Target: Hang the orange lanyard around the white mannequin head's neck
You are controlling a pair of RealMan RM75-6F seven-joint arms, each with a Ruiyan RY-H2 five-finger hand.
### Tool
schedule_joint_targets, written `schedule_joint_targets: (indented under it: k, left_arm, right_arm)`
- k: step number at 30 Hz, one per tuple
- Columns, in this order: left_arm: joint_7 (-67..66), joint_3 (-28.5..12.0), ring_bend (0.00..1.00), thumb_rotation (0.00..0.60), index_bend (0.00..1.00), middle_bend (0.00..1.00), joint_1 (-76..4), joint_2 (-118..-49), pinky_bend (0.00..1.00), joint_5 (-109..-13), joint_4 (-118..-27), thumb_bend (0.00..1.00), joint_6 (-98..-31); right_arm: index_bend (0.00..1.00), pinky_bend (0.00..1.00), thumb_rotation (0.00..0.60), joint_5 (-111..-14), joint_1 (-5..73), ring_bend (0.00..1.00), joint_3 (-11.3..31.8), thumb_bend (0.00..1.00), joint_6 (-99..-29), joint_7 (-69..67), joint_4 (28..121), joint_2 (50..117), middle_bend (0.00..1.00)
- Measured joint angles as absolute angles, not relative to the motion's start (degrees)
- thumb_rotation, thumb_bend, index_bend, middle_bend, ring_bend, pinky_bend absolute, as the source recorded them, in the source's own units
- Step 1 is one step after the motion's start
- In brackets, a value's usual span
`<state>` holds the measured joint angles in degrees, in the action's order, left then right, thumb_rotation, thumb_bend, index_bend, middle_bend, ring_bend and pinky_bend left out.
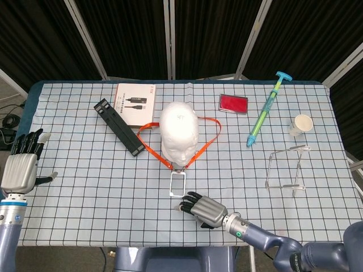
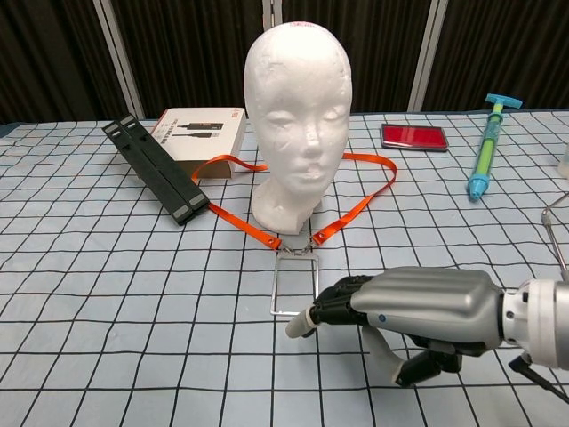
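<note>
Orange lanyard [image 2: 360,203] loops mannequin head [image 2: 299,107]; right hand [image 2: 418,307] nearby

Beyond the right robot hand [image 2: 404,307], smooth silver-grey metal with black fingers, stands a matt, rough foam-like mannequin head [image 2: 298,107]; an orange woven-cloth lanyard [image 2: 356,206] lies around it on the checked cloth tabletop [image 2: 133,294].
</note>
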<state>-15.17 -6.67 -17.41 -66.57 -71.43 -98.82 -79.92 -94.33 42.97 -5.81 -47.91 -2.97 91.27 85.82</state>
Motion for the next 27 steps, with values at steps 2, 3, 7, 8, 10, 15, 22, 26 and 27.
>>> schedule_joint_targets:
  k: [2, 3, 7, 8, 10, 15, 22, 26, 27]
  left_arm:
    - [-15.3, -6.7, 0.00, 0.600, 0.00, 0.00, -17.3, -66.6, 0.00, -71.6, -99.0, 0.00, -79.9]
    - [-15.3, -6.7, 0.00, 0.600, 0.00, 0.00, -17.3, -66.6, 0.00, -71.7, -99.0, 0.00, -80.0]
    - [-15.5, -6.8, 0.00, 0.600, 0.00, 0.00, -17.1, -66.6, 0.00, -71.8, -99.1, 0.00, -79.9]
    - [-15.4, -6.8, 0.00, 0.600, 0.00, 0.00, -17.1, -66.6, 0.00, -71.8, -99.0, 0.00, -79.8]
    - [-15.3, -6.9, 0.00, 0.600, 0.00, 0.00, -17.1, -66.6, 0.00, -71.7, -98.9, 0.00, -79.6]
    - [-14.9, -7.2, 0.00, 0.600, 0.00, 0.00, -17.0, -66.5, 0.00, -71.6, -98.6, 0.00, -79.3]
    - [-13.9, -7.6, 0.00, 0.600, 0.00, 0.00, -17.0, -66.3, 0.00, -71.6, -98.3, 0.00, -78.7]
    - [-14.0, -7.6, 0.00, 0.600, 0.00, 0.00, -17.0, -66.4, 0.00, -71.7, -98.2, 0.00, -78.5]
    - [-14.1, -7.6, 0.00, 0.600, 0.00, 0.00, -17.0, -66.5, 0.00, -71.7, -98.1, 0.00, -78.4]
  right_arm:
    - [0.17, 0.07, 0.600, -94.3, 42.8, 0.08, -5.4, 1.00, -48.8, -2.4, 90.8, 86.1, 0.17]
    - [0.17, 0.07, 0.600, -94.2, 42.8, 0.08, -5.2, 1.00, -48.9, -2.4, 90.6, 86.2, 0.17]
    - [0.17, 0.07, 0.600, -92.4, 42.8, 0.08, -3.5, 1.00, -49.0, -2.2, 88.6, 87.9, 0.17]
    - [0.17, 0.06, 0.600, -91.6, 42.8, 0.08, -2.9, 1.00, -48.8, -1.9, 87.7, 88.4, 0.17]
    - [0.17, 0.06, 0.600, -90.2, 42.9, 0.08, -2.2, 1.00, -48.4, -1.6, 86.4, 89.4, 0.17]
    - [0.17, 0.06, 0.600, -87.3, 43.0, 0.08, -1.2, 1.00, -46.8, -0.1, 83.2, 91.9, 0.16]
    - [0.17, 0.06, 0.600, -86.8, 42.9, 0.08, -2.2, 1.00, -45.7, 0.8, 83.5, 92.5, 0.16]
    - [0.17, 0.07, 0.600, -88.1, 42.9, 0.08, -3.1, 1.00, -45.8, 1.0, 85.4, 91.9, 0.16]
    - [0.17, 0.07, 0.600, -88.3, 42.9, 0.08, -3.4, 1.00, -45.8, 1.0, 85.8, 91.6, 0.16]
